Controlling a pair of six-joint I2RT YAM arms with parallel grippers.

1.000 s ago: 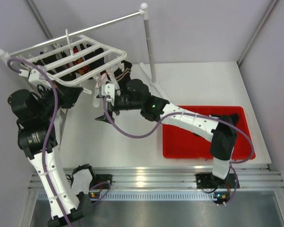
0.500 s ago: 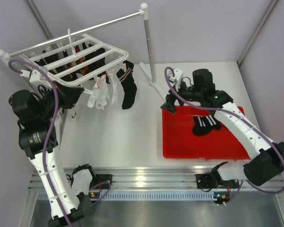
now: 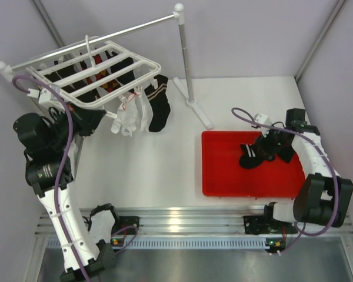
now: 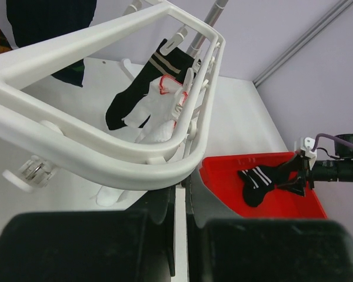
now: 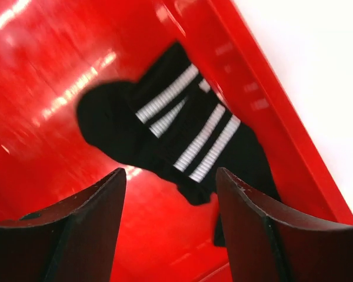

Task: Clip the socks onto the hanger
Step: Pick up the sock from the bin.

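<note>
The white hanger (image 3: 100,70) hangs from the rail at the back left. One black sock (image 3: 160,110) with striped cuff dangles from a clip at its right corner. My left gripper (image 4: 187,191) is shut beneath the hanger's near rim (image 4: 135,161). A second black sock (image 5: 182,135) with white stripes lies in the red tray (image 3: 223,176). My right gripper (image 5: 170,194) hovers just above it, open, the sock's cuff below the gap and not held. In the top view the right gripper (image 3: 265,148) sits over that sock (image 3: 251,155).
White socks (image 3: 128,117) hang beside the black one. More dark garments hang under the hanger's slats. The grey rail stand (image 3: 185,59) rises between the hanger and the tray. The tray's far wall (image 5: 265,117) runs close past the sock.
My right arm has left the hanger, with the black sock staying clipped there, and swung right and down over the sock in the red tray. The left arm has stayed put.
</note>
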